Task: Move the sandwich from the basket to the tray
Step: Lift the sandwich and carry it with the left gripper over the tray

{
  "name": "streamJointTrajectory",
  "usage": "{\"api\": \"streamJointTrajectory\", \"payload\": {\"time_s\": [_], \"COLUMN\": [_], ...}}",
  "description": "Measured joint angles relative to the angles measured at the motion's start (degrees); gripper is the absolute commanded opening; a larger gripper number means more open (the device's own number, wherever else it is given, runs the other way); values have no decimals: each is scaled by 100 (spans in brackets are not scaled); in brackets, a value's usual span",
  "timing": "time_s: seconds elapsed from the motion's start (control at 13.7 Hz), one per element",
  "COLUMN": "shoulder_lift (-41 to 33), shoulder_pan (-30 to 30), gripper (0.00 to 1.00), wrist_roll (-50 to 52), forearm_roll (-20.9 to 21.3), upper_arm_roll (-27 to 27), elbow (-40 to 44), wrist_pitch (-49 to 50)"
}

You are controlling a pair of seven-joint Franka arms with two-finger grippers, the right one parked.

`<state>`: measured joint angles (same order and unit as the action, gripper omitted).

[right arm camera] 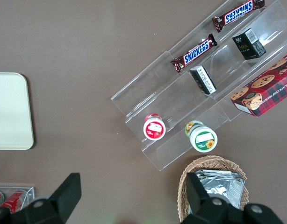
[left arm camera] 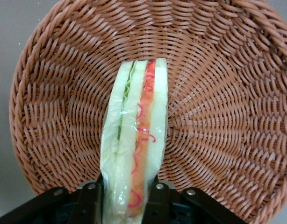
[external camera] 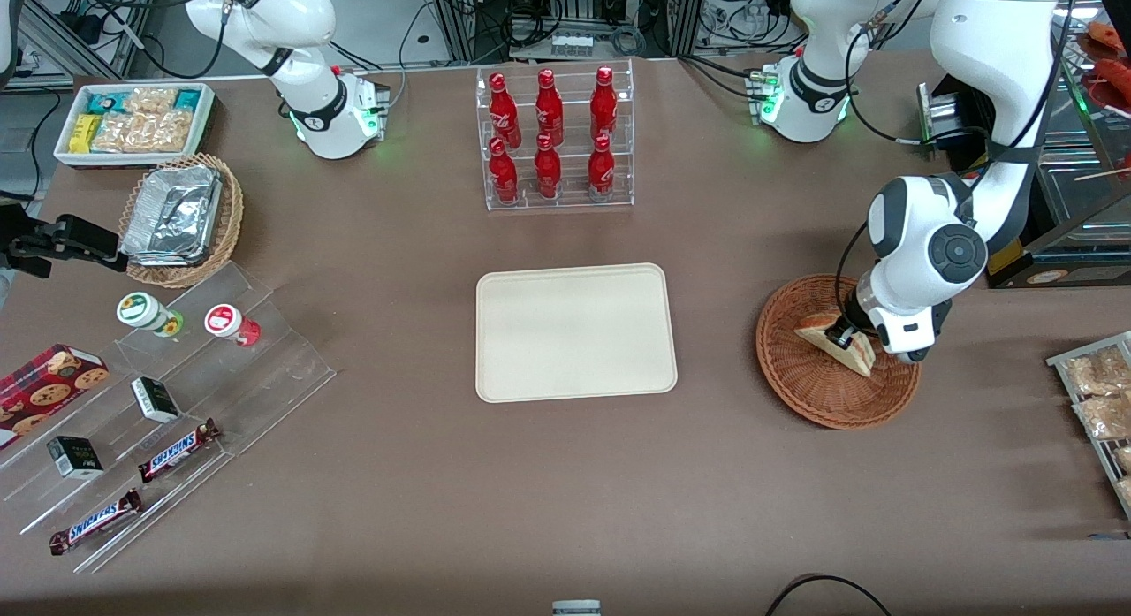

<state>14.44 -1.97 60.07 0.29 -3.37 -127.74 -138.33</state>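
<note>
Wrist view from the working arm shows the hand (left arm camera: 129,198) clamped on the sandwich (left arm camera: 136,140), one finger on each bread face, its long edge pointing straight away, inside the basket (left arm camera: 237,116); the tray (external camera: 574,331) lies in the middle of the worktop.

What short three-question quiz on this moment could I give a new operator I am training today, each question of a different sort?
1. True or false: the sandwich already lies on the tray.
2. What grips the sandwich? A) nothing B) the left gripper C) the basket rim
3. Fill in: the rack farther from the front camera than the tray holds six red ____.

Key: 1 false: it is over the basket, jaws shut on it, and the tray holds nothing. 2 B. 3 bottles.
</note>
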Motion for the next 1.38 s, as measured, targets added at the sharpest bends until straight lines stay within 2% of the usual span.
{"api": "streamJointTrajectory", "payload": {"time_s": [0.29,0.58,0.87,1.09,1.38], "shoulder_lift": [-215,-283,-196,195,1075], "shoulder_pan": [-198,-837,-1574,-2133,-2816], "gripper": [0,0,0,0,0], "wrist_roll": [-29,-58,-612,-860,-1456], "forearm_roll": [8,109,121,122,121], "upper_arm_roll": [-50,-100,-127,-134,-141], "elbow": [408,1179,1483,1927,2801], "wrist_pitch": [751,1673,1776,1776,1836]}}
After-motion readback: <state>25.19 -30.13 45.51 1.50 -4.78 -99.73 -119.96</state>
